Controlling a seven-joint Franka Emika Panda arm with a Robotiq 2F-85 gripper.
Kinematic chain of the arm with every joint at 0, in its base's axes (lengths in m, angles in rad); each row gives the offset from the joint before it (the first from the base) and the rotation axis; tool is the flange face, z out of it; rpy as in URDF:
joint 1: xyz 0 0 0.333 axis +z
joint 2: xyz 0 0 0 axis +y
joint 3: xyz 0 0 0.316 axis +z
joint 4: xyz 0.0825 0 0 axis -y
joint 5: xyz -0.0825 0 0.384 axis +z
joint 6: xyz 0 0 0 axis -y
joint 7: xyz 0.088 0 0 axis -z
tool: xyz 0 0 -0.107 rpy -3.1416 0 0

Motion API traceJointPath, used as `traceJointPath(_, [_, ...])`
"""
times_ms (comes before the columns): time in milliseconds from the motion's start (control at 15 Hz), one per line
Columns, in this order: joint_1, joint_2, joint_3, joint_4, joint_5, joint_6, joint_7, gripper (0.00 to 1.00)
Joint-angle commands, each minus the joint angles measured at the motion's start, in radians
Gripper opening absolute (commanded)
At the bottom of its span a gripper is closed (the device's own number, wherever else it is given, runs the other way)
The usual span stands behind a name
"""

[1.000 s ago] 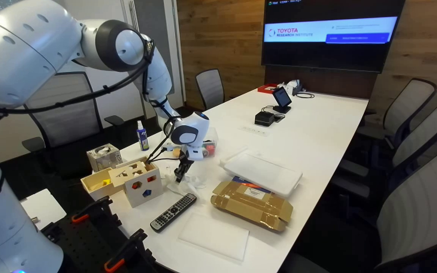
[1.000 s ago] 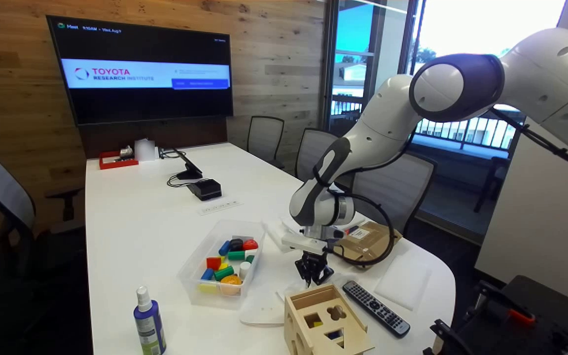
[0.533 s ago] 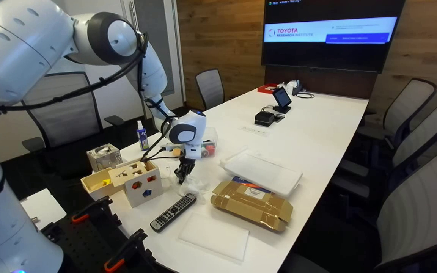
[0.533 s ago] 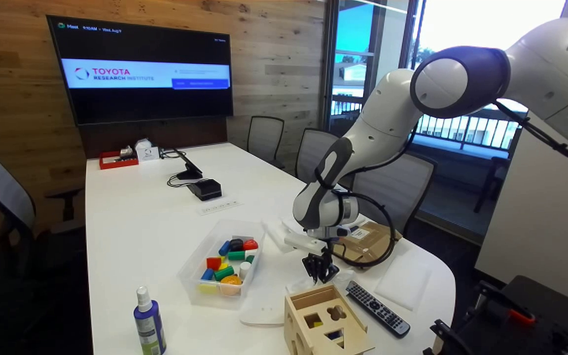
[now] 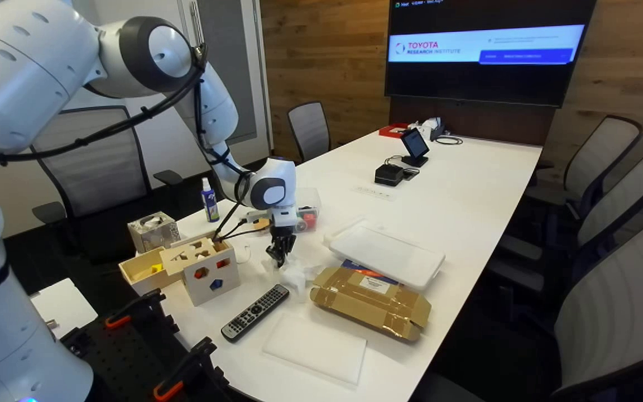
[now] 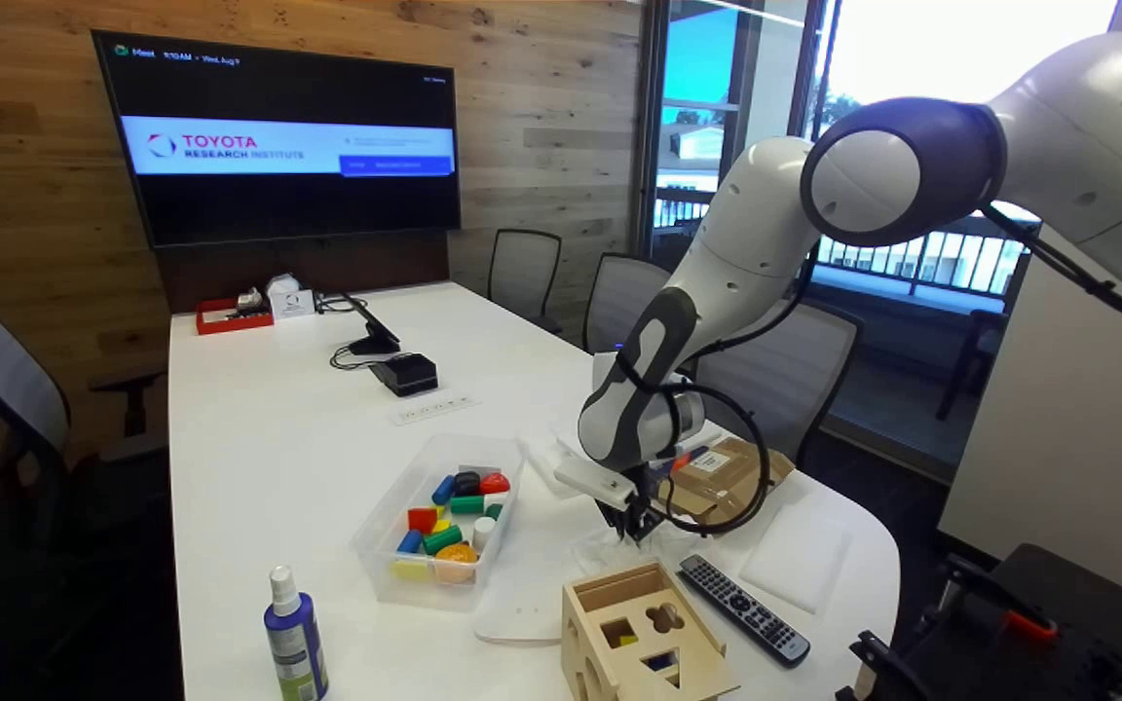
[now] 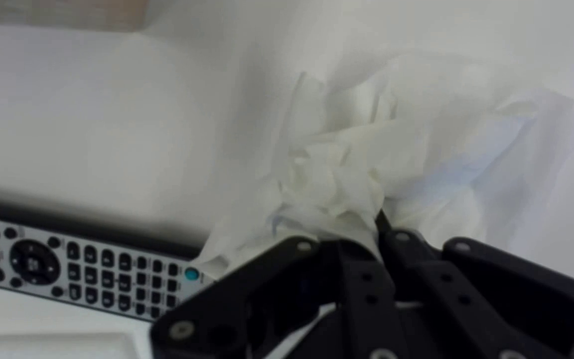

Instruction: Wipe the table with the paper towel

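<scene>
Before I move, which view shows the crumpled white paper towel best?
The wrist view: the crumpled white paper towel appears largest there, folds visible, pinched in the black gripper. Both exterior views show it small, pale against the smooth white table.

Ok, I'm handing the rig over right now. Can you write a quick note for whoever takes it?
Gripper: shut on the paper towel.
Where: towel crumpled on the table, between the wooden shape box and the cardboard box, by one end of the remote.
Done: towel gripped and down on the tabletop.
To do: wiping; these views can't tell how much is already covered. The remote and boxes probably need steering around.
</scene>
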Motion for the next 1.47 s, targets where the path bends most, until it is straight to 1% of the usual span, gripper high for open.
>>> traceJointPath(0, [0.021, 0.029, -0.029, 0.062, -0.070, 0.021, 0.032, 0.01])
traceJointPath(133, [0.006, 0.060, -0.021, 0.127, -0.100, 0.009, 0.005, 0.01])
traceJointPath(267, [-0.021, 0.097, 0.009, 0.199, -0.116, 0.022, -0.043, 0.01])
traceJointPath(600, [-0.061, 0.186, 0.065, 0.382, -0.116, 0.007, -0.178, 0.01])
traceJointPath(800, [-0.144, 0.209, 0.180, 0.435, -0.077, 0.009, -0.355, 0.01])
traceJointPath(933, [-0.187, 0.220, 0.247, 0.454, -0.045, -0.004, -0.461, 0.01])
traceJointPath(1067, [-0.210, 0.215, 0.284, 0.444, -0.006, -0.030, -0.530, 0.01])
traceJointPath(1267, [-0.212, 0.195, 0.292, 0.404, 0.053, -0.080, -0.556, 0.01])
traceJointPath(1400, [-0.203, 0.183, 0.287, 0.376, 0.084, -0.112, -0.545, 0.01])
